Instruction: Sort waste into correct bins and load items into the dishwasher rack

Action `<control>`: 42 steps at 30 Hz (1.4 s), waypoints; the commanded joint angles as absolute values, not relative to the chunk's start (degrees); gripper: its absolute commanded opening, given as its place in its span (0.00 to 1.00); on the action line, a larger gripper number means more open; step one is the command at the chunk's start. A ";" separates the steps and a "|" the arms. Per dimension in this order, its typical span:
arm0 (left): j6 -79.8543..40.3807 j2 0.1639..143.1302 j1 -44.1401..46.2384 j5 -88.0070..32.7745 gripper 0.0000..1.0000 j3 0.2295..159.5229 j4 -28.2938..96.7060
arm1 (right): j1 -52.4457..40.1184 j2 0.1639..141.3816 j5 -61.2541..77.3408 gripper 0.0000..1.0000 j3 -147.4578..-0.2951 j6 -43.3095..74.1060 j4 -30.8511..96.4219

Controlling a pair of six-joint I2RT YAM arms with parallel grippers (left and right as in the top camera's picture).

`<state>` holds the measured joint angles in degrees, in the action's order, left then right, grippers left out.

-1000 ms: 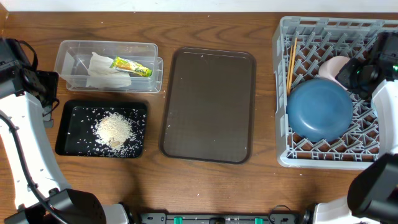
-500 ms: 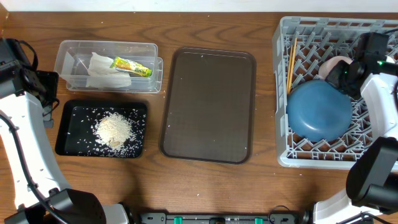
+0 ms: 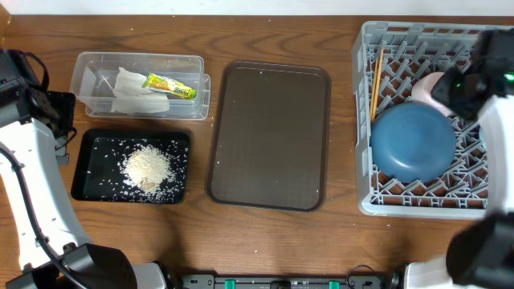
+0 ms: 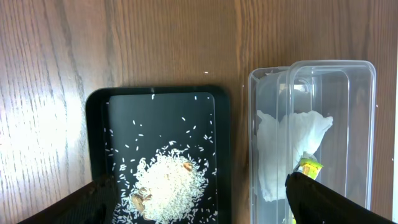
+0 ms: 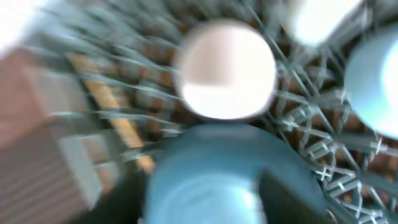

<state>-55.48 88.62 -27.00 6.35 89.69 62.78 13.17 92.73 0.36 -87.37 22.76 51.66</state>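
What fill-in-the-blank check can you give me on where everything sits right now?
The white rice-like crumbs lie in the shallow ____ rectangular tray.
The crumpled white paper napkin and yellow-green snack wrapper lie in the ____ rectangular plastic container.
The large dark-blue round bowl rests in the ____ plastic dishwasher rack.
Missing words: black; clear; grey.

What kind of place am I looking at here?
Probably a lab mock-up of a dish-clearing station, not a real kitchen: a grey dishwasher rack holding a dark-blue bowl sits on a wooden table, with a brown tray and a black tray of rice scraps.
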 commanded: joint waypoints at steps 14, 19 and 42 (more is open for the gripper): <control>-55.35 88.84 -27.24 6.66 0.89 89.84 62.94 | 12.27 64.01 9.34 0.84 -82.11 19.51 67.26; -55.35 88.84 -27.24 6.66 0.89 89.84 62.94 | 12.29 53.04 9.26 0.99 -71.33 23.18 66.65; -55.35 88.84 -27.24 6.66 0.89 89.84 62.96 | 11.00 44.75 7.88 0.99 -64.62 21.10 72.79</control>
